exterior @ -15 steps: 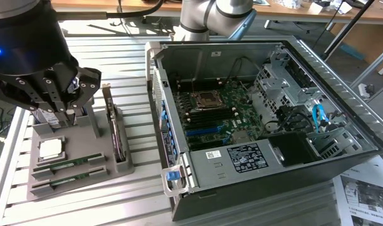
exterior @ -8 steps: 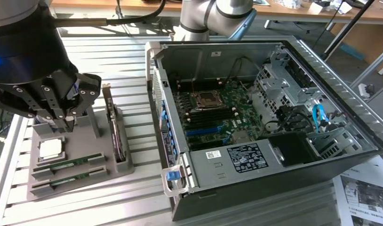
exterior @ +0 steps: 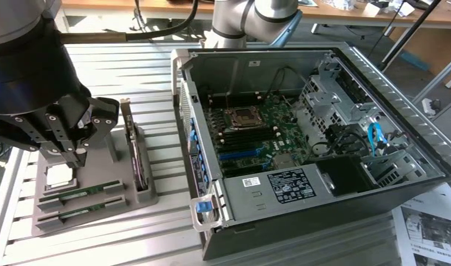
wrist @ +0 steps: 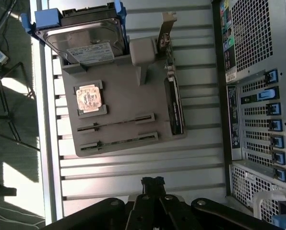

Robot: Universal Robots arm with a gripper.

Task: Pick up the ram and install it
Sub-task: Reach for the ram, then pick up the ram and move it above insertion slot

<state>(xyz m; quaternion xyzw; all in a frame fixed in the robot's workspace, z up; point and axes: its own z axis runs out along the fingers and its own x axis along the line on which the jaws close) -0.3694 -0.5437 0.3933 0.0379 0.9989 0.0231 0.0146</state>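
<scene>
Two rams, thin green sticks, lie side by side in slots of a grey holder (exterior: 118, 138): one ram (exterior: 81, 193) and a second ram (exterior: 85, 209) nearer the front. In the wrist view they are narrow strips, ram (wrist: 116, 123) and ram (wrist: 119, 141). My gripper (exterior: 72, 160) hangs high near the holder's front part, on the rams' side, and it is shut with nothing in it. The wrist view has the gripper (wrist: 152, 182) short of the holder (wrist: 119, 81), apart from both sticks.
A dark expansion card (exterior: 133, 149) stands on edge at the holder's side toward the open computer case (exterior: 432, 149). Its motherboard (exterior: 262, 133) lies inside with the socket and memory slots. A hard drive (wrist: 85, 38) sits at the holder's far end. Papers (exterior: 432, 227) lie by the case.
</scene>
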